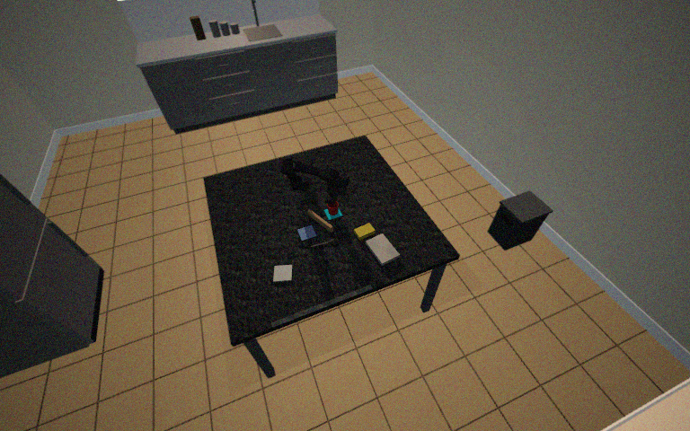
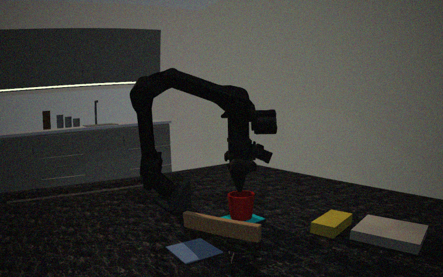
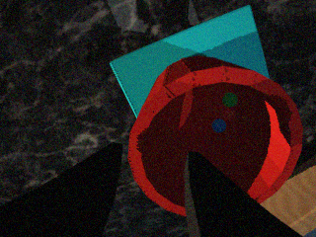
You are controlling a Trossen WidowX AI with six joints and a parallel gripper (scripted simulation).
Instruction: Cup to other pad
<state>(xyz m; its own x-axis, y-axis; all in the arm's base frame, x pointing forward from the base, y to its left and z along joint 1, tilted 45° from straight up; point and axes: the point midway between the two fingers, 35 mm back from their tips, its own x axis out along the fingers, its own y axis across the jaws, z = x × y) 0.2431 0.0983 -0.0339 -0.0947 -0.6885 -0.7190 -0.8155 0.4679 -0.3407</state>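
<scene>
The red cup (image 1: 332, 208) (image 2: 240, 208) (image 3: 283, 155) stands upright on the teal pad (image 1: 333, 216) (image 2: 258, 219) (image 3: 138, 74). In the wrist view a green marble (image 3: 230, 100) and a blue marble (image 3: 219, 125) lie inside it. My gripper (image 2: 240, 189) (image 3: 154, 157) is partly open, pointing down at the cup's rim. In the wrist view one finger shows outside the rim and the other over the cup's inside, with gaps between the fingertips and the wall. The blue pad (image 1: 306, 233) (image 2: 195, 250) has nothing on it.
A wooden bar (image 1: 320, 220) (image 2: 222, 227) (image 3: 297, 190) stands between the two pads, close to the teal one. A yellow block (image 1: 364, 231) (image 2: 331, 219) and a pale flat box (image 1: 382, 249) (image 2: 390, 230) lie to the right. A white square piece (image 1: 282, 272) lies nearer the front edge.
</scene>
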